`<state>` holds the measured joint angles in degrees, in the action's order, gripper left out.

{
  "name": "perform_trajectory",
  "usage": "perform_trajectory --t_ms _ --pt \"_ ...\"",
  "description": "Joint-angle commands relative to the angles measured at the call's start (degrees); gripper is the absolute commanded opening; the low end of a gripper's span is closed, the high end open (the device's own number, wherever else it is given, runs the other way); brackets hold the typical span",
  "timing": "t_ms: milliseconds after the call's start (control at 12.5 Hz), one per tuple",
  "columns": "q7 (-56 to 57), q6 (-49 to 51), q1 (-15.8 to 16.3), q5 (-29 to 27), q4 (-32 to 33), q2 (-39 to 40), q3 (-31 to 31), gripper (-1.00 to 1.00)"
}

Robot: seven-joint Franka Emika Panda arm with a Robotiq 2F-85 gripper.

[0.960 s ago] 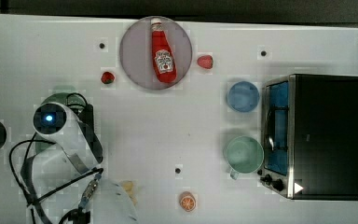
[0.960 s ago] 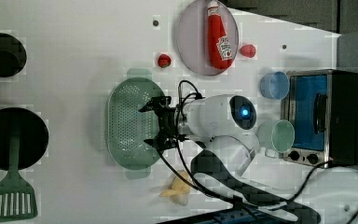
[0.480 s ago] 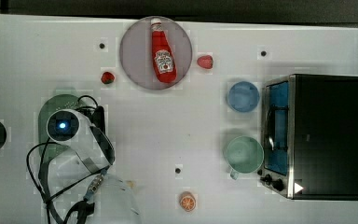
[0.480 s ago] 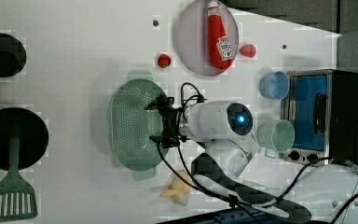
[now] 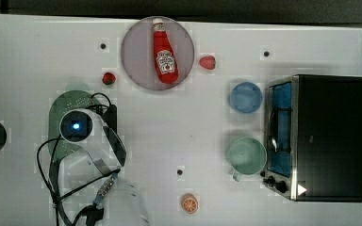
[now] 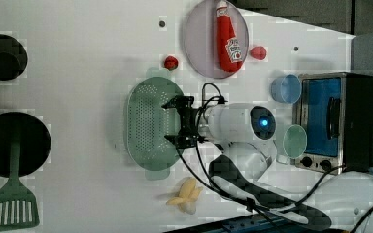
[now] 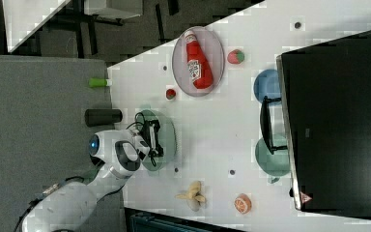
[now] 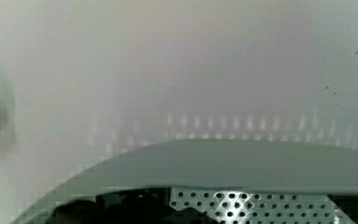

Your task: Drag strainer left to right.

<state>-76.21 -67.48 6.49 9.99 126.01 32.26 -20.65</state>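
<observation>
The pale mint-green strainer (image 6: 148,121) lies lengthwise on the white table, left of middle in the left view. It also shows as the strainer (image 5: 57,113) partly under the arm in the top view, and as the strainer (image 7: 168,137) in the right view. My gripper (image 6: 169,122) reaches over the strainer's right rim in the left view, its black fingers (image 6: 176,103) spread open inside the bowl. Close up in the wrist view are the strainer's rim (image 8: 242,163) and its perforated wall (image 8: 242,203).
A ketchup bottle (image 5: 164,52) lies on a purple plate (image 5: 136,56), with a strawberry (image 5: 108,78) and another strawberry (image 5: 207,62) beside it. At the top view's right are a blue cup (image 5: 245,97), a green mug (image 5: 246,156) and a toaster oven (image 5: 318,136). An orange half (image 5: 189,203), a banana (image 6: 185,196) and a spatula (image 6: 10,208) lie near the front.
The gripper and the strainer have slid together toward the top view's right, a short way across the table. Nothing else has moved.
</observation>
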Motion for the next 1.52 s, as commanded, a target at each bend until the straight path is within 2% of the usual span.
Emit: perform_trajectory --t_ms 80,400,800,1520 --pt "-1.6 1.0 -1.2 -0.2 1.4 -2.0 1.1 1.0" --pt "-0.8 1.0 -4.5 -0.2 4.6 -4.1 1.2 1.0" --pt "6.1 1.0 -9.0 -0.2 8.6 -7.0 2.0 1.0" --pt "20.2 1.0 -13.7 -0.2 12.0 -10.5 10.5 1.0"
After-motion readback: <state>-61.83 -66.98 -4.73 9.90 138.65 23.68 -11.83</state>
